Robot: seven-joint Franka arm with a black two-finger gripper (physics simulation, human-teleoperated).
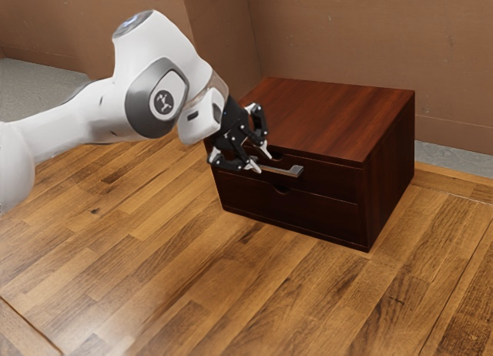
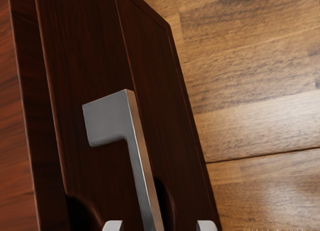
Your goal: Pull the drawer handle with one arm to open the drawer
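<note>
A dark wooden cabinet (image 1: 339,113) stands on the plank-topped bench (image 1: 154,256), close to the bench's far edge and toward the exterior view's right, with a brown wall (image 1: 347,32) behind it. The bench's near edge cuts across the lower corner at the exterior view's left, well away from the cabinet. The cabinet's upper drawer (image 1: 323,179) carries a flat grey metal handle (image 1: 283,170) that runs along the front just under the top board. Below it is a second front panel with a small scooped notch at its upper edge. Whether the upper drawer sits flush or a little way out cannot be told. The white arm (image 1: 92,117) comes in from the exterior view's left, and its black pincer (image 1: 256,159) is at the end of the handle nearer the arm, with one finger above the bar and one below. In the wrist view the handle (image 2: 135,156) stands off the drawer front (image 2: 85,66) on a bent foot and runs toward the hand, passing between two pale fingertips (image 2: 112,225). There is a clear gap on each side of the bar, so the pincer is spread and straddles the handle without gripping it. The wooden bench top (image 2: 250,66) shows beside the drawer front.
</note>
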